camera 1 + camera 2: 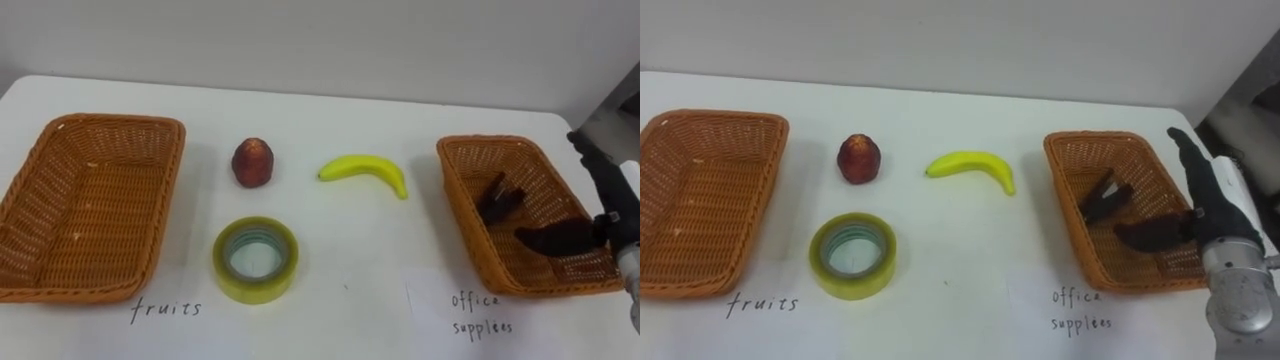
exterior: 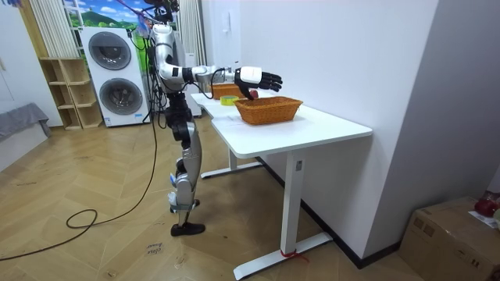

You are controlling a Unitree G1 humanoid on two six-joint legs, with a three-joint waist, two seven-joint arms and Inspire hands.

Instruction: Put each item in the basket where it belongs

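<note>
White desk (image 1: 970,290), wicker baskets at both ends. The left basket (image 1: 700,200) has nothing in it. The right hand (image 1: 1212,215) hangs over the right basket (image 1: 1100,138), fingers straight and spread, holding nothing. The rest sits loose on the desk between the baskets: tape (image 1: 852,288) up front, banana (image 1: 975,163) near the right basket, and apple (image 1: 859,159) behind the tape.

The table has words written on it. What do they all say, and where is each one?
"fruits": handwritten on the table, just in front of the left basket.
"office supplies": handwritten in two lines on the table, just in front of the right basket.
The tape roll shows no writing that can be read.
</note>
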